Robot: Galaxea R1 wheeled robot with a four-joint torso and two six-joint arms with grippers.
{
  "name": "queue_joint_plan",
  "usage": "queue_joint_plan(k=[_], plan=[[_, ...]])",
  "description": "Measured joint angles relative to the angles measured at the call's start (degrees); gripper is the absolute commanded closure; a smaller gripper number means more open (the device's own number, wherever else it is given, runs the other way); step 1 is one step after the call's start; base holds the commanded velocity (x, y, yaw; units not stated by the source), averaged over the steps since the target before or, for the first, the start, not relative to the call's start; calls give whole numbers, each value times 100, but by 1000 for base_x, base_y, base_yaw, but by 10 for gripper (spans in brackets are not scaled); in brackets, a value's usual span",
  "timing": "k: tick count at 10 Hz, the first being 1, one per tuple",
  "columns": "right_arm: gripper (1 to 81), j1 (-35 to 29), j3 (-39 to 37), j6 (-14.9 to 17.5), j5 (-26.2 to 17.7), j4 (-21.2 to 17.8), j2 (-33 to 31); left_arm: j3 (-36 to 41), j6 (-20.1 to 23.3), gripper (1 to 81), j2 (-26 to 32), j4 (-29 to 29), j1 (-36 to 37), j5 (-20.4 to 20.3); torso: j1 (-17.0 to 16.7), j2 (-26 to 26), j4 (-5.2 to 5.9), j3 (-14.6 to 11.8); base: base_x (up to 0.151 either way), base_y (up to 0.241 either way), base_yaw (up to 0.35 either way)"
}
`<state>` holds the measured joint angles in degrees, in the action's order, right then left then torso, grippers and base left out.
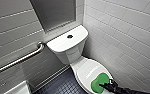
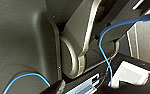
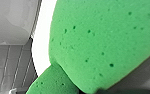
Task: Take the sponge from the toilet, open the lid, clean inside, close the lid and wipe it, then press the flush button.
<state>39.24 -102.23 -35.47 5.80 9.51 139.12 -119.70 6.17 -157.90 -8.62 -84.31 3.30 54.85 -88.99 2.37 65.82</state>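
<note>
Head view: R claw [image 1: 106, 85] comes in low, arm stretched nearly flat, meeting the near end of the sponge [image 1: 99, 81]. Sponge lies on the shut lid [image 1: 87, 70], directly under and ahead of the claw. Flush button [image 1: 70, 36] is well beyond the claw, on the tank cover [image 1: 63, 43]. Clamped or apart: can't tell.

L wrist view: robot's own dark body and a blue cable [image 2: 104, 50] close up; L arm prob. tucked in.

R wrist view: sponge close ahead of claw, white lid edge beside it.

Step looks like pick-up. Best to take the sponge across its narrow waist, squeeze gently, and lift straight up so it doesn't skid on the smooth lid.
</note>
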Motion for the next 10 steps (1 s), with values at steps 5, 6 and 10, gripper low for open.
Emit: queue_joint_plan(k=[5,6,10], plan=[[811,1057,607,6,618,18,-1103,2,6,10,-21,-4,0,11,0,0,0,0,0,0,0],[811,1287,623,12,655,18,-1221,2,5,10,-23,-6,2,11,0,-2,0,0,0,0,0],[811,2710,363,0,1075,13,-1420,5,9,10,-67,-17,0,11,0,-2,0,-2,0,0,0]])
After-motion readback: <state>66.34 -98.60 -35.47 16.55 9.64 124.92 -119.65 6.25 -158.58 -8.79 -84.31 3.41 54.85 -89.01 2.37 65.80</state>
